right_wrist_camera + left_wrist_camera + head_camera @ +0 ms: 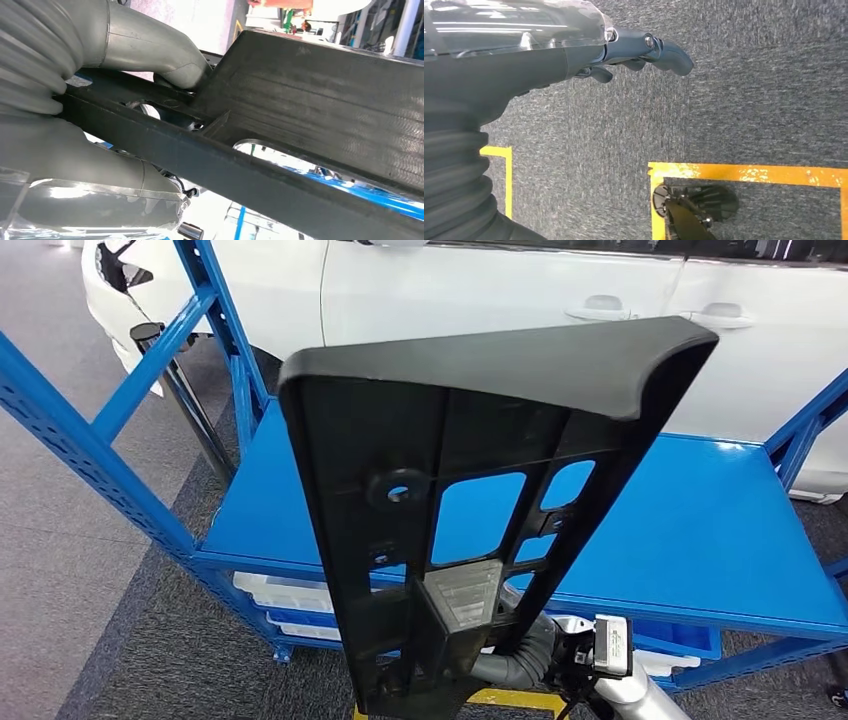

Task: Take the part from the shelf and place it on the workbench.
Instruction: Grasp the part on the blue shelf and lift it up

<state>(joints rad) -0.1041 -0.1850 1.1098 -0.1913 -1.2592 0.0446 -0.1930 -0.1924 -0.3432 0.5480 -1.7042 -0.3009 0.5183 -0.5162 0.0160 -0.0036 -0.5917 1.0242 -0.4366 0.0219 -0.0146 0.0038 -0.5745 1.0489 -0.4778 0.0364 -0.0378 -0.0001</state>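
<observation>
Head view shows a white car (pixel 480 290) parked well beyond the right robot hand (pixel 520 655), and nearer, between the two, a blue shelf (pixel 700 530) with its flat deck bare where it can be seen, white trays (pixel 290 592) stowed on the level beneath; the black part (pixel 470 500), a long ribbed plastic panel with cut-out windows and a curved lip at its far end, rises upright from that robot hand and stands clear of the deck, touching nothing else that I can see; right wrist view confirms the hold, the thick grey thumb (pixel 165 55) pressed on one face of the panel's narrow end and the rest of the hand wrapped under it; left wrist view has the left robot hand (pixel 639 52) hanging over grey carpet (pixel 734 90) and yellow floor tape (pixel 749 172), fingers loosely extended and carrying nothing; by my reading the lift off the shelf is done and the carry is in hand; no worktop is in sight, so the next move likely calls for turning the body towards it while keeping the tall panel steady, since its weight sits far above the grip and it could swing or catch a blue upright (pixel 80 440).
</observation>
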